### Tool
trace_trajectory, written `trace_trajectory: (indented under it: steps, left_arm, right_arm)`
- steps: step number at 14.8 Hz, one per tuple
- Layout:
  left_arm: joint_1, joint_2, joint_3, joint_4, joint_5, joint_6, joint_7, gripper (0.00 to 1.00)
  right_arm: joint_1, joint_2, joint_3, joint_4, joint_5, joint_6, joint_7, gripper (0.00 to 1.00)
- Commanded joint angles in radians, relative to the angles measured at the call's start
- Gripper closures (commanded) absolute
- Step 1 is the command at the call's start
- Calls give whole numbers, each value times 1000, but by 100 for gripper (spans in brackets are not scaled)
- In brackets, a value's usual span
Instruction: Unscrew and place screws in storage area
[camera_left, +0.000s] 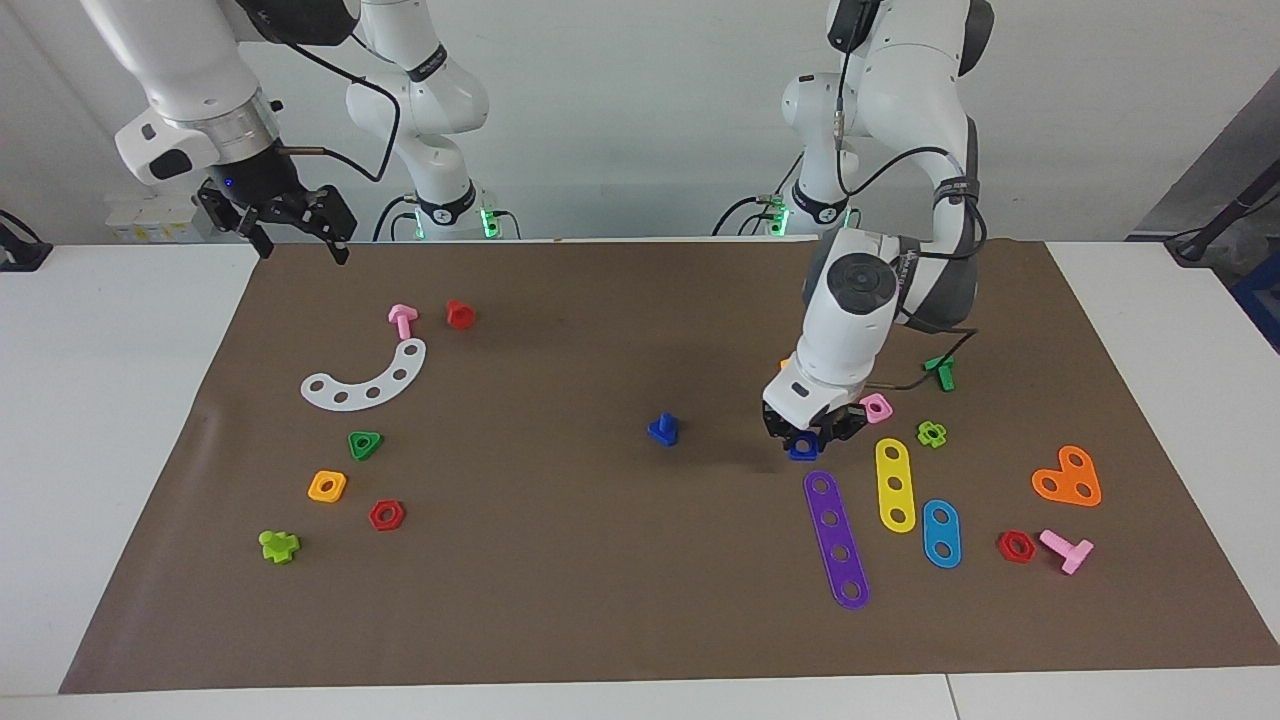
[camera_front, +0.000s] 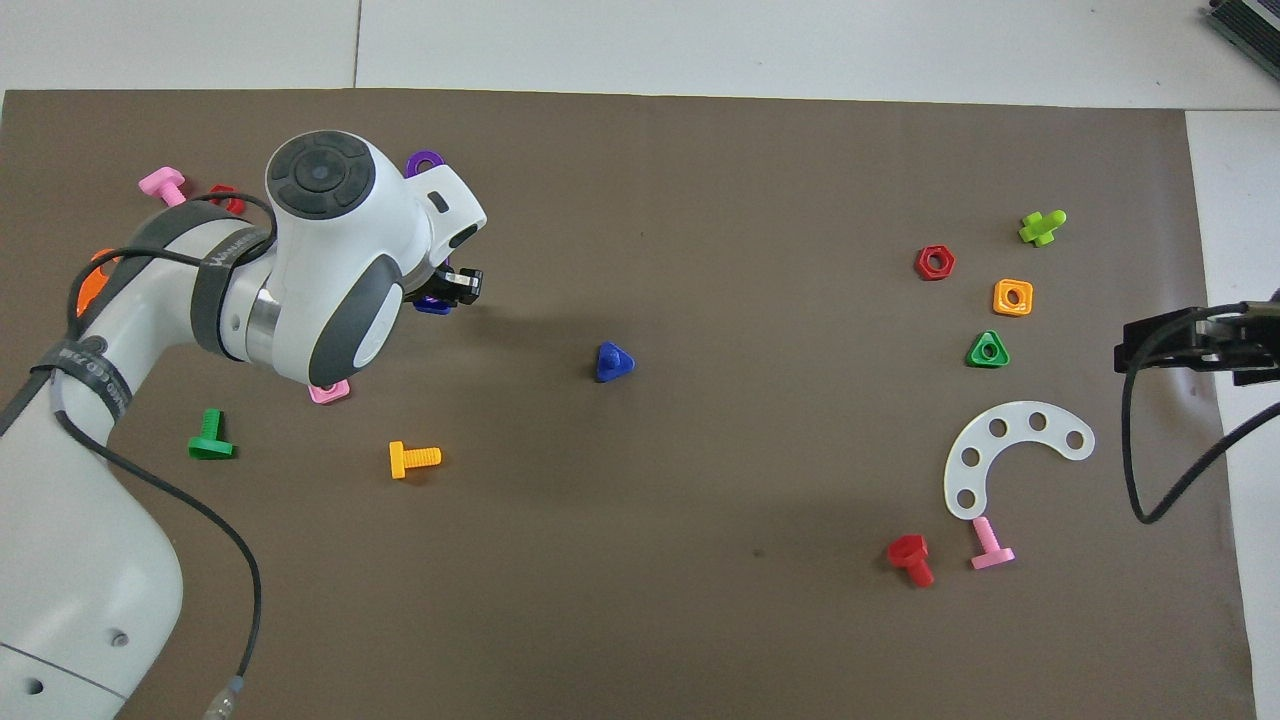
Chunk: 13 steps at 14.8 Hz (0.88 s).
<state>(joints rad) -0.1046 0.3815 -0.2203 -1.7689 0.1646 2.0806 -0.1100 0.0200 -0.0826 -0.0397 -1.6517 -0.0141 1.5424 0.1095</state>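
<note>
In the facing view, your left gripper (camera_left: 815, 432) was in the air a little above the mat (camera_left: 600, 600), its fingers set around a blue square nut (camera_left: 803, 449) near the nearer-to-robots end of the purple strip (camera_left: 837, 540); whether they actually pressed on it you could not tell. A pink nut (camera_left: 877, 407) lay just beside the gripper, toward the left arm's end of the table. The dark blue bolt (camera_left: 663, 430) stood on its head, shaft up, well apart from the purple strip toward the right arm's end, alone in the middle of the mat. The white curved strip (camera_left: 366, 378) with the green triangular nut (camera_left: 365, 444), orange square nut (camera_left: 327, 486) and red hex nut (camera_left: 386, 515) lay well apart again from the purple strip, toward that same end. Your right gripper (camera_left: 300, 235) waited in the air over the mat's edge at the robots' end, fingers spread.

In the overhead view, the left gripper (camera_front: 452, 292) was at the nut (camera_front: 433, 305), with the arm covering most of the purple strip (camera_front: 425, 161). The bolt (camera_front: 612, 362) stood between that strip and the curved strip (camera_front: 1010, 452). The right gripper (camera_front: 1195, 342) showed at the table's edge, just beside the green nut (camera_front: 987, 350).
</note>
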Motion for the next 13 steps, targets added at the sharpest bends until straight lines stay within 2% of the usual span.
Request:
trace_trajectory:
  steps: [1,2,4,5,7,9,11,13]
  left_arm:
    - [9,-72,-7,-110,-7,38,33,57]
    - [10,-78,-5,-128,-7,56,42,54]
    - [19,-85,-4,-162,-7,101,56,41]
    - [19,-85,-4,-161,-7,99,56,32]
    - [23,-85,-5,-141,-7,95,56,25]
    - [45,-85,-10,-78,-14,52,55,22]
    - [55,-85,-2,49,-75,-69,55,23]
    - [86,-87,-1,184,-82,-222,55,27]
  right_arm:
    - [-3,0,7,-2,5,85,-11,0]
    - [6,4,9,-2,3,94,-13,0]
    - [9,10,11,1,5,96,-19,0]
    - [9,15,11,3,5,99,-19,0]
    - [9,41,30,15,0,102,-16,0]
    - [11,93,47,96,2,88,-10,0]
    - [12,138,63,142,2,73,1,0]
    - [52,200,95,197,-15,55,77,0]
